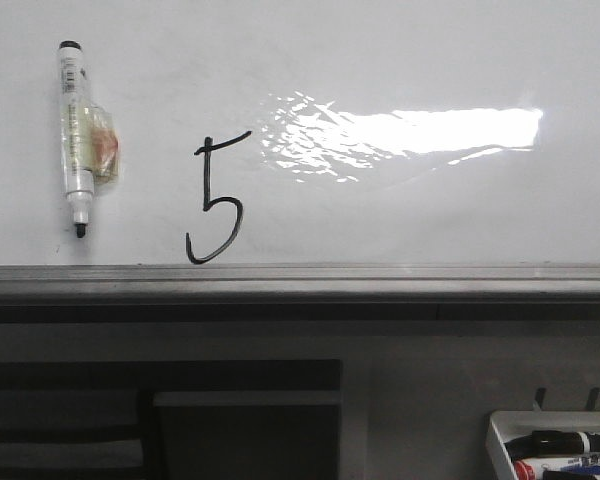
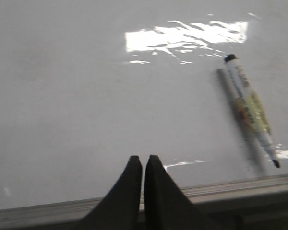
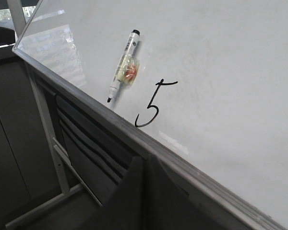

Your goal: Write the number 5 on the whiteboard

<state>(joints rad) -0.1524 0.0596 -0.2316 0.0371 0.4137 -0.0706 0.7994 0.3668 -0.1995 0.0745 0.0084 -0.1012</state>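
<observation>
A thin black number 5 (image 1: 217, 200) stands on the whiteboard (image 1: 410, 60), just above its grey ledge (image 1: 300, 278); it also shows in the right wrist view (image 3: 151, 106). A white marker (image 1: 78, 135) with a black tip down sticks to the board left of the 5, also in the left wrist view (image 2: 250, 107) and the right wrist view (image 3: 122, 64). My left gripper (image 2: 143, 159) is shut and empty, low in front of the board's ledge, away from the marker. My right gripper (image 3: 144, 158) is shut and empty, below the ledge. Neither gripper shows in the front view.
A bright glare patch (image 1: 410, 132) lies right of the 5. A small white tray (image 1: 500, 430) with several markers hangs at lower right below the ledge. Dark slatted panels (image 1: 160, 410) sit under the board, with a grey metal frame (image 3: 43, 129) beside them.
</observation>
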